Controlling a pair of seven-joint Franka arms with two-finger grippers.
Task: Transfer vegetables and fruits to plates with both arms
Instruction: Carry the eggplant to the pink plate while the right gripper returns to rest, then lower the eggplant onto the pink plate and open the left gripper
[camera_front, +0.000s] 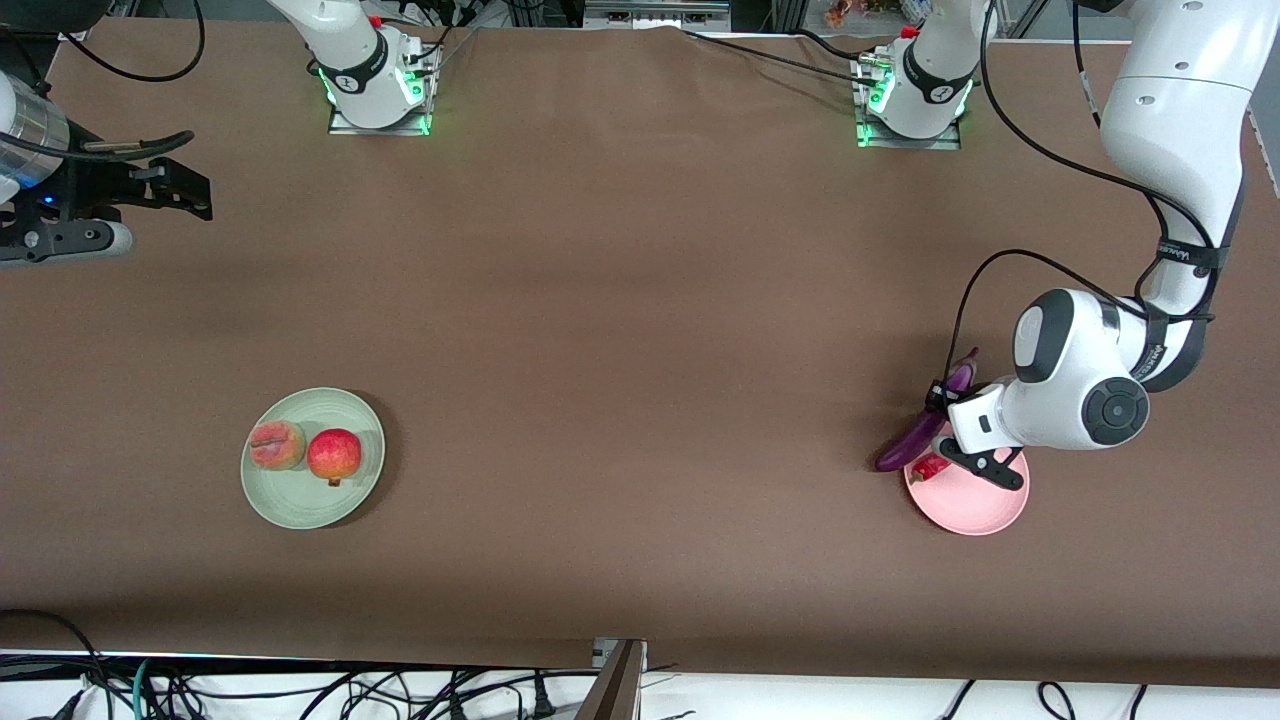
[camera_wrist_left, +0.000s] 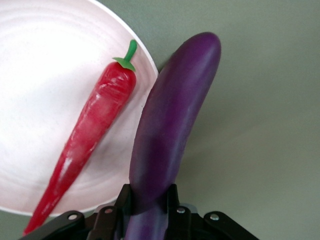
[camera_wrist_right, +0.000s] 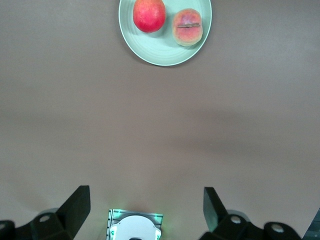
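Purple eggplant (camera_wrist_left: 165, 130) clenched in left hand (camera_wrist_left: 147, 207) over pink plate (camera_wrist_left: 35, 75); right hand (camera_wrist_right: 145, 210) released, waiting.

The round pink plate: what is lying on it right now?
On the round pink plate lies a slim red chili pepper with a green stem. The long purple eggplant, gripped by the left gripper, hangs over its rim. In the front view, the arm covers part of the plate.

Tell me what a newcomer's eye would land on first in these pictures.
The left gripper, shut on the glossy purple eggplant, holds it over the edge of the pink plate, where the red chili pepper already lies. Toward the right arm's end, the peach and red fruit sit side by side on the green plate; the right gripper waits open.
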